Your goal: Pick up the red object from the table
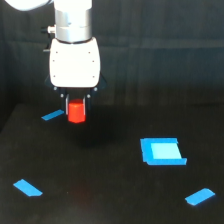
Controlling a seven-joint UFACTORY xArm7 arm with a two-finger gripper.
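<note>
The red object (76, 112) is a small bright red-orange block held between the two dark fingers of my gripper (76, 107). The gripper hangs from a white arm housing (74, 62) in the upper left of the exterior view. The block hangs clear above the black table (110, 190), with a faint red reflection on the surface below it. The gripper is shut on the block; its fingers show only as thin dark strips at the block's sides.
Flat bright-blue patches lie on the table: a large one (161, 151) at the exterior view's right, a small one (199, 196) at lower right, one (27, 187) at lower left, and one (52, 115) left of the gripper. A dark curtain forms the backdrop.
</note>
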